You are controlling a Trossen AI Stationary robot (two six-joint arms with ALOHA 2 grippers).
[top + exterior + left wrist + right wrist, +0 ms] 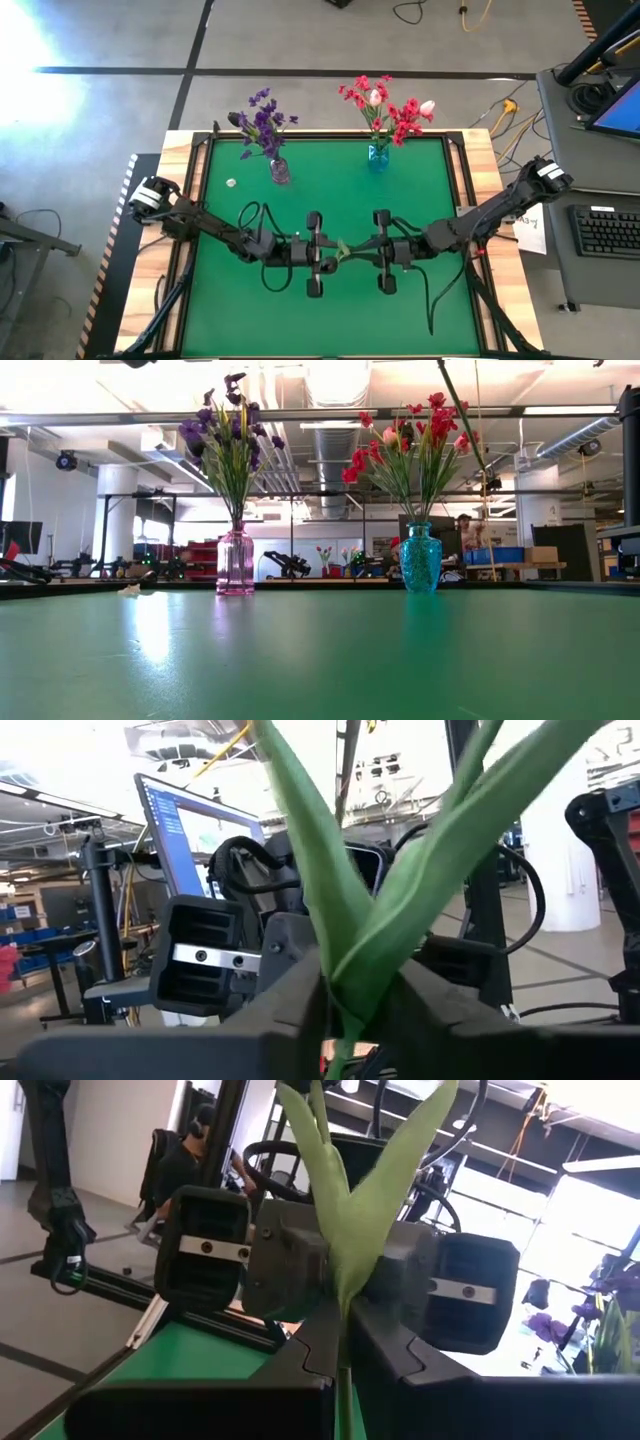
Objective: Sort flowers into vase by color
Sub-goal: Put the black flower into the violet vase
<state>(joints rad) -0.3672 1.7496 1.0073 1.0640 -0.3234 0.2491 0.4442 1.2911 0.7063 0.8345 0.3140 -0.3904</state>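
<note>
Both grippers meet over the middle of the green table, my left gripper [330,251] coming from the left and my right gripper [358,249] from the right. Between them is one green flower stem with long leaves [343,249]; my right gripper is shut on it and my left is still closing. Its bloom is hidden, so I cannot tell its colour. At the far edge a purple glass vase [280,171] holds purple sprays [262,120]. A teal vase [378,156] holds red sprays and pale pink tulips [390,108]. The low view shows both vases [236,560] [421,557] but neither gripper. My left gripper [350,995] is closing on the stem just below the leaf base [347,982] between its two fingers, coming level from the table's left. The leaves rise above the fingers and the stem is clear of the table. My right gripper [343,1335] pinches the same stem under the leaves [345,1285], level from the table's right, facing the left gripper closely. The leaves stand up above its fingers.
A small white scrap [231,183] lies on the mat near the purple vase. A raised black frame [480,180] borders the green mat. A keyboard [608,230] and a laptop sit on a side desk to the right.
</note>
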